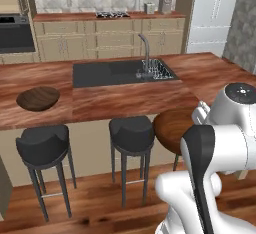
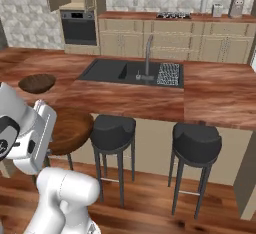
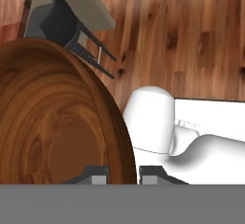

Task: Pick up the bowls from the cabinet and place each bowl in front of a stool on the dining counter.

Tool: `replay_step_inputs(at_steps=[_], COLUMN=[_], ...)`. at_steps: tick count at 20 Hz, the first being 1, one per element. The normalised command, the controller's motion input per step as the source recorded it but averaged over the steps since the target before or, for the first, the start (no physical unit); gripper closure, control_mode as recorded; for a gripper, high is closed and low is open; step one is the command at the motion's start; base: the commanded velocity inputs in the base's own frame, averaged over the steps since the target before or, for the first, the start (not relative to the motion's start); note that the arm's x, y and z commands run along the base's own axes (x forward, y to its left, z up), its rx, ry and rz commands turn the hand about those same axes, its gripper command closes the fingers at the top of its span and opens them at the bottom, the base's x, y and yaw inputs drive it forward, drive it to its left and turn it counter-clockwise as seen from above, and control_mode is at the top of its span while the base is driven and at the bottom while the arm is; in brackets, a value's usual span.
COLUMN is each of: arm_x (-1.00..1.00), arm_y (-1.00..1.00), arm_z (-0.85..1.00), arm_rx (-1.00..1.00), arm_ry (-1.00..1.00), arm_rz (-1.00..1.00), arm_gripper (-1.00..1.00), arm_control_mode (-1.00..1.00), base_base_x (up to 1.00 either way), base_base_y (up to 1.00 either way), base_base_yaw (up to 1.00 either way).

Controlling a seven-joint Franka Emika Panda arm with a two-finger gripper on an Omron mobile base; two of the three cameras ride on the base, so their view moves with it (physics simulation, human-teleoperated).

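Left base view looks forward and down from behind the arm's left, taking in the long reddish-brown wood-grain surface (image 1: 125, 100). Right base view faces the same surface (image 2: 210, 95) from the right, sharing its black inset sink (image 1: 107, 73) (image 2: 107, 70). Hand view sits close against a dark brown wooden bowl (image 3: 52, 122), plank floor (image 3: 191, 31) beyond.

I count two bowls: one (image 1: 38, 98) on the counter (image 1: 125, 100), one (image 1: 172, 128) by the arm. I see three stools (image 1: 44, 145) (image 1: 131, 133), one sink (image 1: 120, 72) and one faucet (image 1: 145, 53).
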Motion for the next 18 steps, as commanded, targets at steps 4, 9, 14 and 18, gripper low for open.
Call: replay_step_inputs(at_steps=[4,9,14,18], arm_x=[0.0,0.0,0.0,0.0], arm_y=[0.0,0.0,0.0,0.0], arm_z=[0.0,0.0,0.0,0.0], arm_rx=[0.0,0.0,0.0,0.0], arm_ry=[0.0,0.0,0.0,0.0], arm_rz=[0.0,0.0,0.0,0.0], arm_gripper=[1.0,1.0,1.0,1.0], arm_control_mode=[1.0,1.0,1.0,1.0], base_base_x=[0.63,0.47,0.5,0.6], base_base_y=[0.15,0.44,0.29,0.09], base_base_yaw=[-0.12,-0.16,-0.12,-0.01])
